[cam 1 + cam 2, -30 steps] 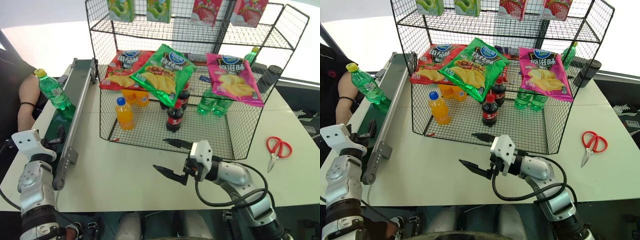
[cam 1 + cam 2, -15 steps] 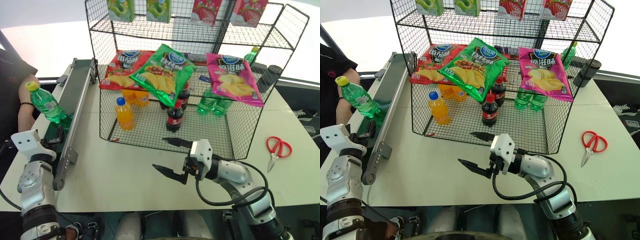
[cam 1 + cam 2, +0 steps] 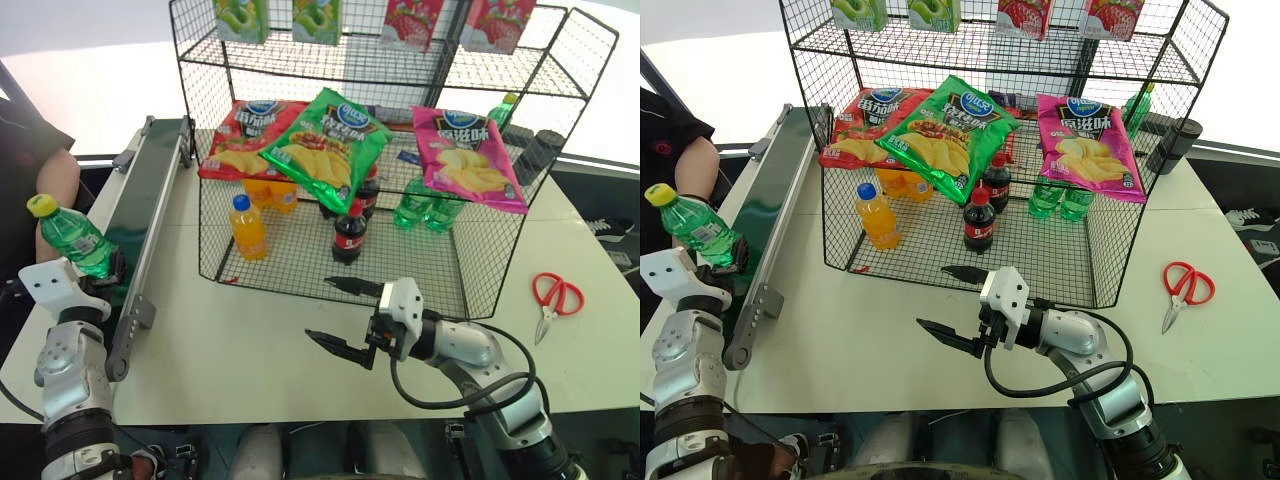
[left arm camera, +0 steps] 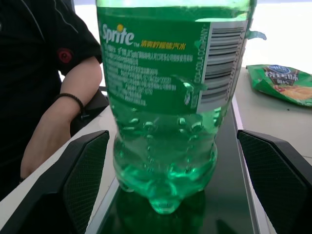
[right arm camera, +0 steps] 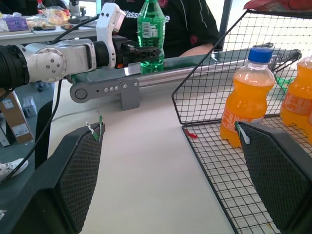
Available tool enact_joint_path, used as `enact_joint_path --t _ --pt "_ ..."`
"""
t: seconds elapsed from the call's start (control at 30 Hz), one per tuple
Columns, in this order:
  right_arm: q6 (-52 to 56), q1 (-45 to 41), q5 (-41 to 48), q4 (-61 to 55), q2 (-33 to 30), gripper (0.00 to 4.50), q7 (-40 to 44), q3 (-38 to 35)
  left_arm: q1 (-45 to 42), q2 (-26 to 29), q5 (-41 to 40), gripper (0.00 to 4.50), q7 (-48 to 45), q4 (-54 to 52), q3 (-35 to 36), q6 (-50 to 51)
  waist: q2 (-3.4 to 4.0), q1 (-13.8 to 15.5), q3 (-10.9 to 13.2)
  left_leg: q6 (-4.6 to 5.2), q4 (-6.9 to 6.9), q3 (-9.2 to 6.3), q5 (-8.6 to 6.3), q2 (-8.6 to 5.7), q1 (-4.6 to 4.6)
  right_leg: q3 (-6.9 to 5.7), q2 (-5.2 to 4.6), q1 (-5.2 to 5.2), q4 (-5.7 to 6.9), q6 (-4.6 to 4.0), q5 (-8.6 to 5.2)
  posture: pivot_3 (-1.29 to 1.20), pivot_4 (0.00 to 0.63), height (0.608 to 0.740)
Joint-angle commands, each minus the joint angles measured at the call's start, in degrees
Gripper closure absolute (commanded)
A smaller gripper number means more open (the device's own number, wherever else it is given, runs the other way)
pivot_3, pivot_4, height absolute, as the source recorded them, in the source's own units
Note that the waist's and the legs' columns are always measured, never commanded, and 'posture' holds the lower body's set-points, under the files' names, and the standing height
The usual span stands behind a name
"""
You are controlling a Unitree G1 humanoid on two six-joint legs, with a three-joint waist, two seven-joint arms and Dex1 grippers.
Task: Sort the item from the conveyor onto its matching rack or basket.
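Green Sprite bottle (image 3: 72, 240) stands upright on the near end of the conveyor (image 3: 140, 230), yellow cap up, right at my left gripper (image 3: 100, 275). From the head view that arm is plainly the one nearer the bottle; my right gripper (image 3: 345, 318) hangs spread wide and empty over the table, well apart, in front of the wire rack (image 3: 330, 265).

Left wrist view: the bottle sits dead ahead between my two fingers (image 4: 85, 178), long axis vertical, jaws wide with daylight either side, nothing gripped yet.

Right wrist view: across the table I see the bottle between the left gripper's fingertips. I'd close the left.
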Motion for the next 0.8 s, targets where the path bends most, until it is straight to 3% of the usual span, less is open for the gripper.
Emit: enact_joint_path --t 0.03,0.1,0.23,0.27,0.57,0.8 --pt "-0.3 -0.7 1.3 -2.6 0.1 0.05 0.1 -0.4 -0.6 1.1 0.3 0.0 0.5 -0.4 1.2 -1.3 0.0 0.0 0.0 0.0 0.0 0.0 0.0 0.0 0.0 0.0 0.0 0.0 0.0 0.0 0.0 0.0 0.15 0.74" --pt "-0.3 -0.6 1.3 -2.6 0.1 0.05 0.1 -0.3 -0.4 1.1 0.1 0.0 0.5 -0.3 1.2 -1.2 0.0 0.0 0.0 0.0 0.0 0.0 0.0 0.0 0.0 0.0 0.0 0.0 0.0 0.0 0.0 0.0 0.15 0.74" --pt "-0.4 -0.4 1.4 -2.5 0.0 0.0 0.2 -0.3 0.0 0.8 0.4 1.72 0.8 -0.6 1.1 -1.7 0.02 0.2 0.0 0.0 0.0 0.0 0.0 -0.02 0.0 -0.01 -0.03 0.0 -0.01 0.0 0.0 0.0 0.15 0.74" --pt "-0.4 -0.4 1.4 -2.5 0.0 0.0 0.2 -0.3 0.1 0.8 0.5 1.8 0.9 -0.6 1.2 -1.9 0.01 0.3 0.0 0.0 0.0 0.0 0.0 -0.02 -0.01 -0.01 -0.04 0.01 -0.02 -0.01 0.0 0.0 0.15 0.74" --pt "-0.3 -0.6 1.8 -2.3 -0.4 0.0 0.5 -0.5 1.1 1.8 -4.5 1.8 -3.9 -9.0 2.1 -3.0 -0.15 0.2 0.0 -0.01 -0.02 0.0 0.0 -0.02 -0.13 -0.01 -0.04 -0.09 -0.04 -0.02 -0.01 0.0 0.15 0.74" --pt "0.2 -1.5 2.6 -1.6 -1.4 0.0 1.3 -2.0 5.7 3.4 -10.1 1.8 -14.9 -26.8 -5.3 5.1 -0.17 0.0 0.0 -0.03 0.06 -0.03 0.02 -0.09 -0.67 -0.05 -0.11 -0.48 -0.11 -0.02 0.02 0.0 0.15 0.74"
